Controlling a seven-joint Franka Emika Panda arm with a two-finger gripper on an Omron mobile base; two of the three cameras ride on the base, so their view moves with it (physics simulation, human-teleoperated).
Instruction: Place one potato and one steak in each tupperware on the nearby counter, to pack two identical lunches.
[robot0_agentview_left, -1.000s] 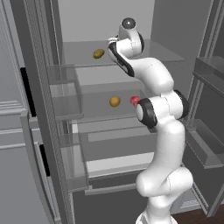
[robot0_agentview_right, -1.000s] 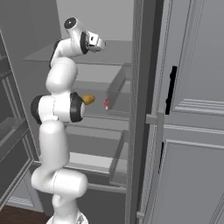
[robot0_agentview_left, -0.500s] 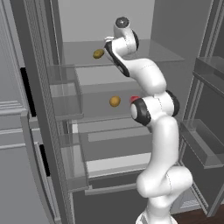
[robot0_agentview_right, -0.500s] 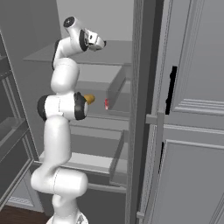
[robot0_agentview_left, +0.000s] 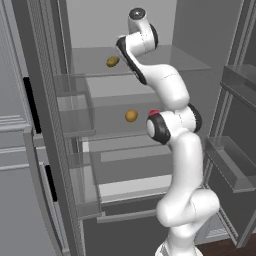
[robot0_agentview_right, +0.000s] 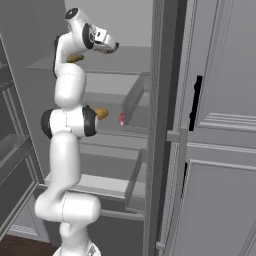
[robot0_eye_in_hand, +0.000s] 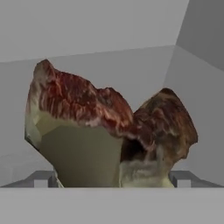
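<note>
The lumpy dark brown-red steak (robot0_eye_in_hand: 109, 127) looms close in the hand view, just above the fridge's top shelf. It lies between my two fingertips (robot0_eye_in_hand: 43, 178), which stand wide apart at its sides. My gripper (robot0_agentview_right: 114, 46) is closed on it, up at the top shelf. The olive-yellow potato (robot0_agentview_left: 112, 61) lies on the same shelf, to the left of the hand. One shelf lower sit the golden-orange potato (robot0_agentview_left: 131, 116) and the small bright red steak (robot0_agentview_left: 154, 112), partly behind my elbow. Both tupperware trays and the counter are out of view.
The fridge stands open with glass shelves (robot0_agentview_left: 185, 62) and a drawer (robot0_agentview_left: 130, 187) below. Clear door bins (robot0_agentview_left: 75, 107) hang at the left and another bin (robot0_agentview_left: 230, 165) at the right. Grey cabinet doors with a black handle (robot0_agentview_right: 197, 102) flank the fridge.
The arm's upper links have swung left in the left base view, and the elbow has shifted in front of the red steak. The hand has risen, lifting the brown-red steak off the top shelf.
</note>
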